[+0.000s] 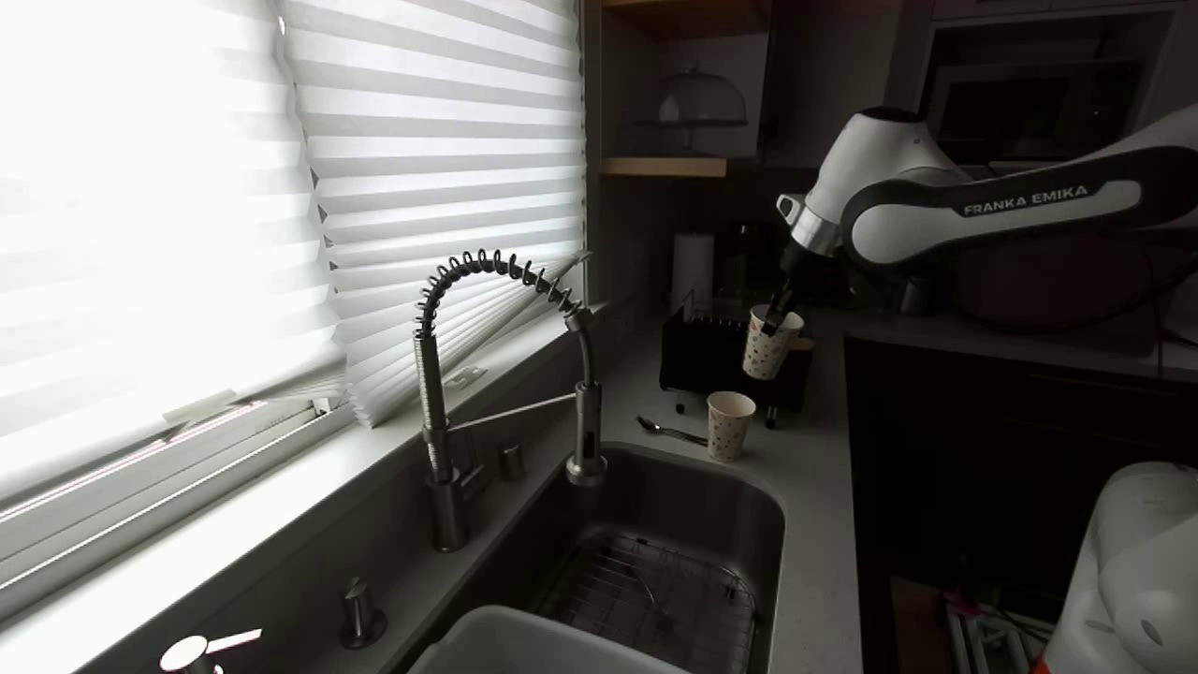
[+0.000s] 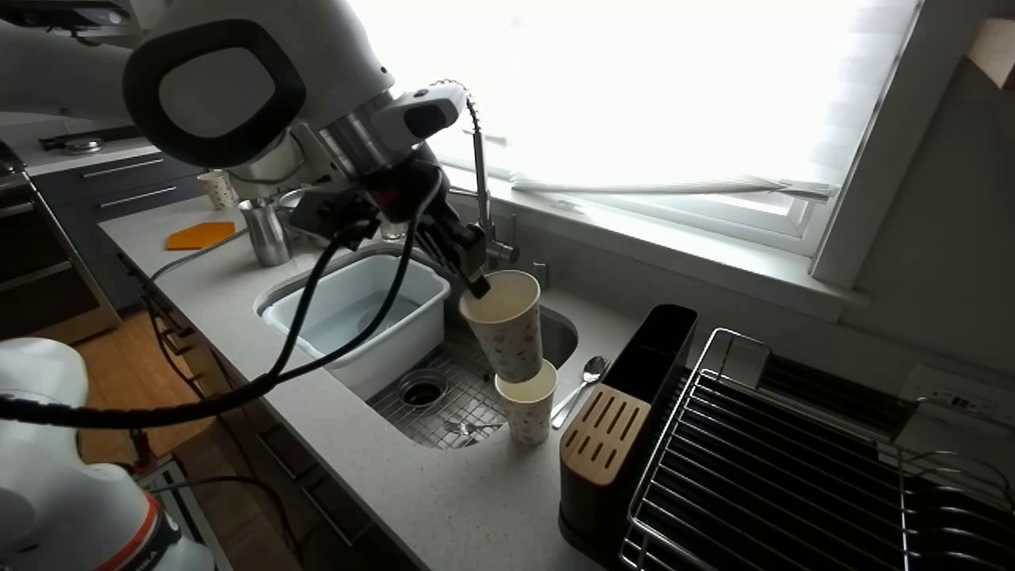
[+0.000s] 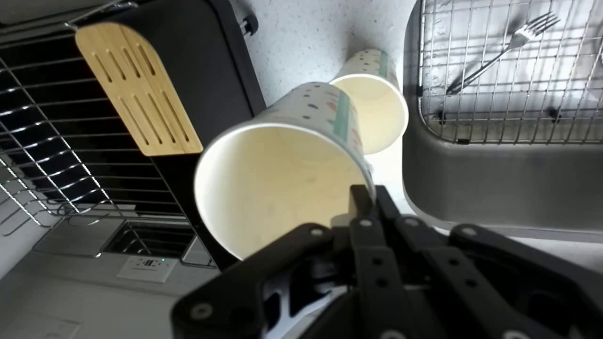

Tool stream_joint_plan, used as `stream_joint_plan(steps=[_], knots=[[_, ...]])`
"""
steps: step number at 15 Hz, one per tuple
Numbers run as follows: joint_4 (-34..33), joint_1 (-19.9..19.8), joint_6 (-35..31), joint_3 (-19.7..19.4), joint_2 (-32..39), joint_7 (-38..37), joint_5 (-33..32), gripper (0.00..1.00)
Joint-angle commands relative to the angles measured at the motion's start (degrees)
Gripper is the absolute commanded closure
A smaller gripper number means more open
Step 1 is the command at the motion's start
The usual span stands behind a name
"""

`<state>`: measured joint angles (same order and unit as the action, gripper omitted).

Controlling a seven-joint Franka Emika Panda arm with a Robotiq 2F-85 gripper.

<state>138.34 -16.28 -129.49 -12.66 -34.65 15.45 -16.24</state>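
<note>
You're pinching patterned cup (image 3: 282, 183) by rim, gripper (image 3: 373, 200) jaws holding narrowly, one finger inside, one outside, probably sparing body from crushing. Cup hanging tilted in air, higher than second cup (image 2: 530, 416), which is standing on counter (image 2: 476, 492) beside sink (image 3: 494, 183).

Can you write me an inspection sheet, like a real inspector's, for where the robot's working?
Surface: flat, pale, speckled stone-like countertop.
Things handled: speckled white tapered paper cup, tilted in the air; matching paper cup standing upright below, apart from it.
Clutter: shiny metal spoon beside the standing cup; silver metal fork on the thin metal wire grid inside the grey metal sink.
Pincer: black, two-fingered, metal-looking; shut on the tilted cup's rim.
Cables: long black rubbery-looking cables loop from the white jointed arm.
Surroundings: white pleated window blind; pale rectangular plastic tub; black dish rack with silver wires.
</note>
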Motion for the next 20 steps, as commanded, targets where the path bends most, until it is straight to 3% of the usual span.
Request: stream_joint_plan(steps=[1,16,17,18,20], knots=[[-1.7,2.4,-1.7,0.3,3.4,-2.4,0.9,0.99],[-2.8,2.3,-2.1,1.1,13.0,-4.7,-1.3,0.99],[-2.8,2.2,-2.0,1.1,13.2,-5.0,-1.5,0.71],[-2.8,2.0,-2.2,1.1,13.4,-5.3,-1.7,0.71],[-2.9,1.7,-2.2,1.1,13.4,-5.8,-2.2,0.57]])
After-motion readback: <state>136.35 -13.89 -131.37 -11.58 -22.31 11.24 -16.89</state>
